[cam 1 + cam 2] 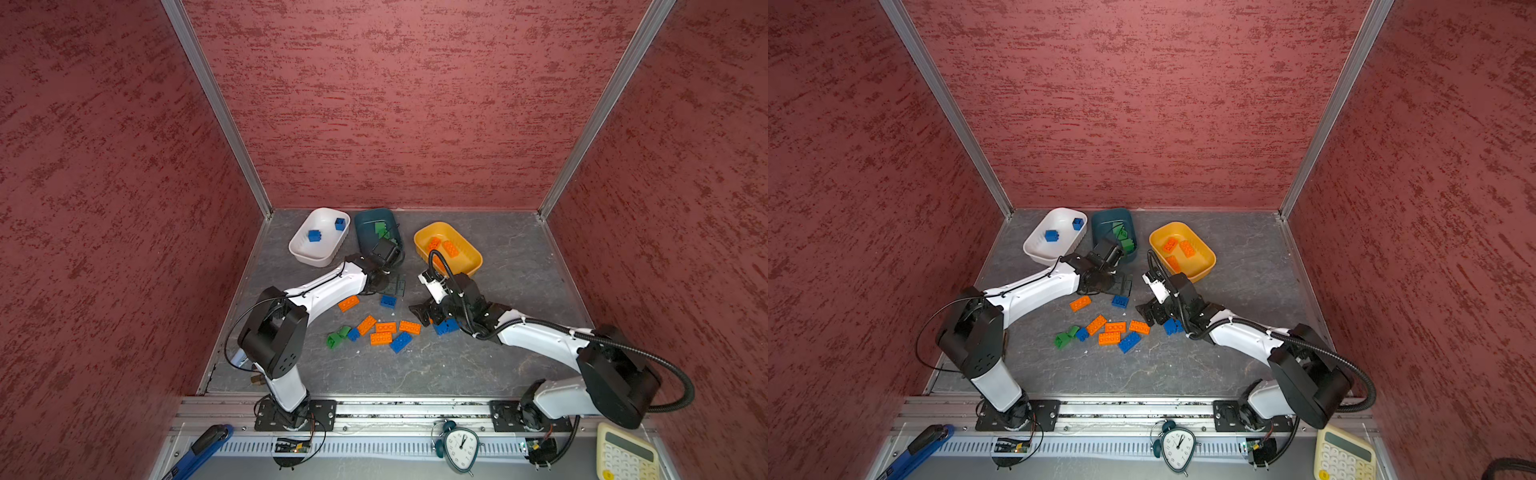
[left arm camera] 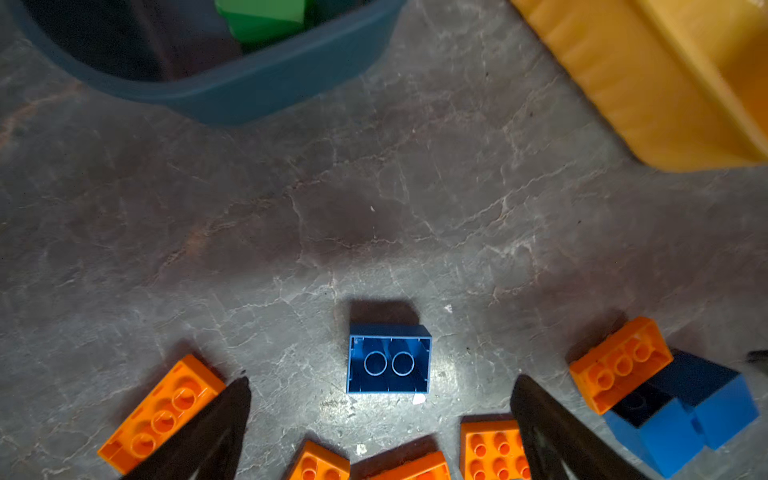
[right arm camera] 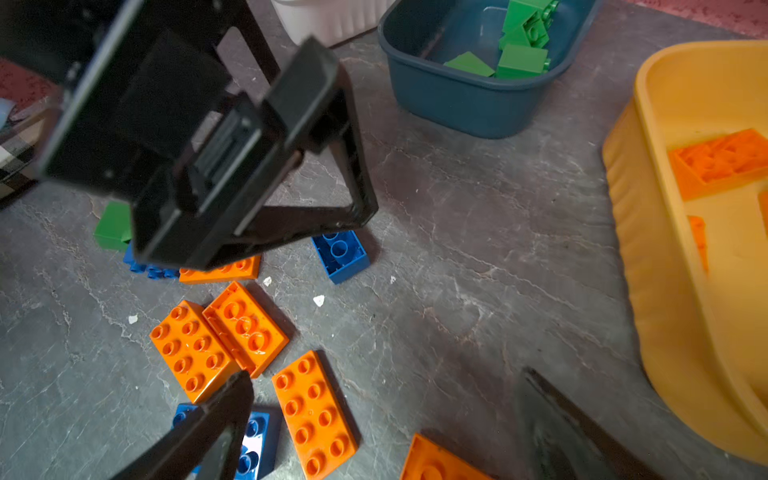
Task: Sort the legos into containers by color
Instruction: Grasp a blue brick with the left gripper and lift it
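Two blue bricks noted in white tub, green bricks in teal tub, orange bricks in yellow tub, all at worktop's far edge | roughly a dozen loose bricks left unsorted mid-worktop | left gripper spread, empty, above upturned blue brick | right gripper spread, empty.

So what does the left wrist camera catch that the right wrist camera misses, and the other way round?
Left wrist only: the tips of the open left tool from behind, and blue bricks against an orange brick. Right wrist only: the white tub, orange bricks inside the yellow tub, a loose green brick, the left tool's body. Both: the upside-down blue brick, the teal tub with green bricks, loose orange bricks.
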Robot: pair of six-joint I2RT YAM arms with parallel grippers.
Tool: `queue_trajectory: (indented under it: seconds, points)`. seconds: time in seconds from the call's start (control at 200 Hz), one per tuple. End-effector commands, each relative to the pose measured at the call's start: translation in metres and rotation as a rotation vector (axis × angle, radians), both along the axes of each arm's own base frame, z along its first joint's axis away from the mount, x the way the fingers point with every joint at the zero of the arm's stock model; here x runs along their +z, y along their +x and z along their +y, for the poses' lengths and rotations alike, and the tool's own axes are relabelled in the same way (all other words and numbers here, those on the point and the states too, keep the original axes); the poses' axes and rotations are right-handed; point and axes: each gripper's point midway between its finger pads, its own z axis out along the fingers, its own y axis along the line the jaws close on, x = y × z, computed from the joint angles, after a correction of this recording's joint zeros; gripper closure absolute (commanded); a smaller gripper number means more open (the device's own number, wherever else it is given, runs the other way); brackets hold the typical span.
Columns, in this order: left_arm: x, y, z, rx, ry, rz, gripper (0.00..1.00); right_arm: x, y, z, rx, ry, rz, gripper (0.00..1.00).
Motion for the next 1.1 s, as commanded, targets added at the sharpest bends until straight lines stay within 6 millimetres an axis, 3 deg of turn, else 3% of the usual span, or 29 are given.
queue_trajectory:
  seconds: [0.0,0.23,0.451,0.671,0.766,0.781,0.857,1.097]
  points:
    - [-0.023,-0.006,0.005,-0.034,0.053,0.060,0.05,-0.022,-0.008,-0.010,0.039,-0.120,0.036,0.01]
    - [-0.049,-0.010,-0.006,-0.072,0.042,0.145,0.17,-0.021,-0.018,0.001,0.140,-0.110,0.039,0.01]
    - [-0.071,-0.016,-0.010,-0.071,0.034,0.205,0.29,-0.024,-0.022,-0.001,0.192,-0.186,0.031,0.01]
    - [-0.076,-0.012,-0.005,-0.038,0.064,0.199,0.47,-0.026,-0.026,-0.002,0.225,-0.224,0.023,0.01]
    - [-0.069,-0.008,-0.002,-0.019,0.053,0.175,0.53,-0.025,-0.026,-0.001,0.236,-0.235,0.025,0.01]
    - [-0.067,-0.007,-0.001,-0.014,0.048,0.171,0.53,-0.033,-0.027,-0.002,0.239,-0.249,0.044,0.01]
    - [-0.055,-0.003,0.002,0.004,0.018,0.135,0.55,-0.036,-0.028,0.000,0.253,-0.260,0.050,0.01]
    - [0.002,0.025,0.034,0.134,-0.092,-0.015,0.58,-0.035,-0.029,0.010,0.289,-0.259,0.048,0.02]
